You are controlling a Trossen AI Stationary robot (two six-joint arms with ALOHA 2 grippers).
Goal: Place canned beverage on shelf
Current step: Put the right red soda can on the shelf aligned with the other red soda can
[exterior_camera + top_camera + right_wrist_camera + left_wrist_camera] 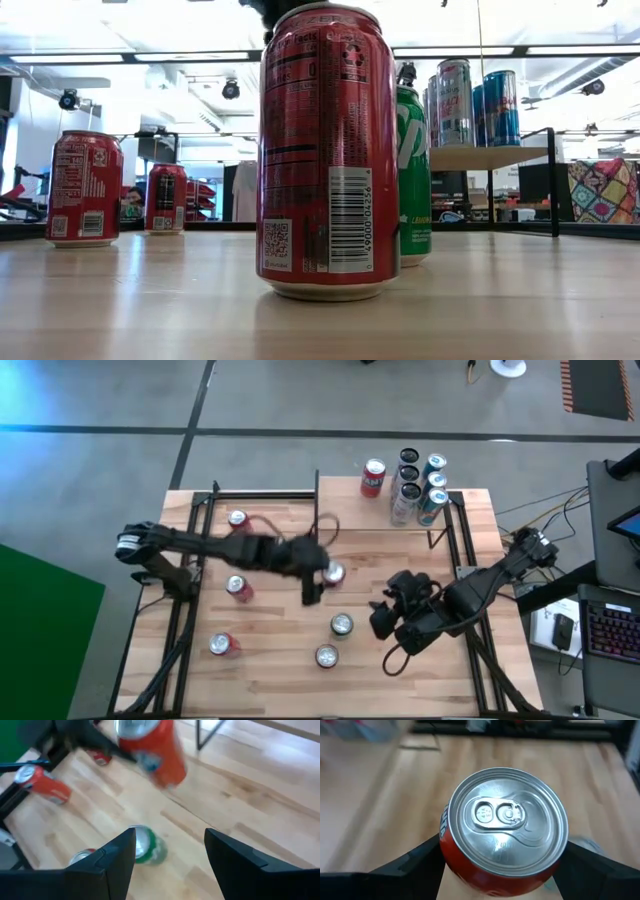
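My left gripper (325, 575) is near the table's middle, shut on a red can (334, 572); the left wrist view looks down on the can's silver top (505, 820). The right wrist view also shows this can (157, 752), blurred. My right gripper (385, 618) is open and empty right of the middle, above a green can (145, 845) that stands on the table. The shelf (490, 157), a light-wood plank on black uprights, is at the far right and carries several cans (420, 485). My left gripper pinches the red can between its two fingers, one on each side of the can's wall just below the top rim (446, 845). The fingers come from above at a slant, about halfway between straight down and level. The can is upright, top up. I cannot tell whether its base is on the table.
Red cans stand on the table at the left (237, 588), near left (222, 645) and far left (237, 518). Another red can (325, 150) stands near the front edge, close to the green one (342, 624). Black frame bars run along the table's sides.
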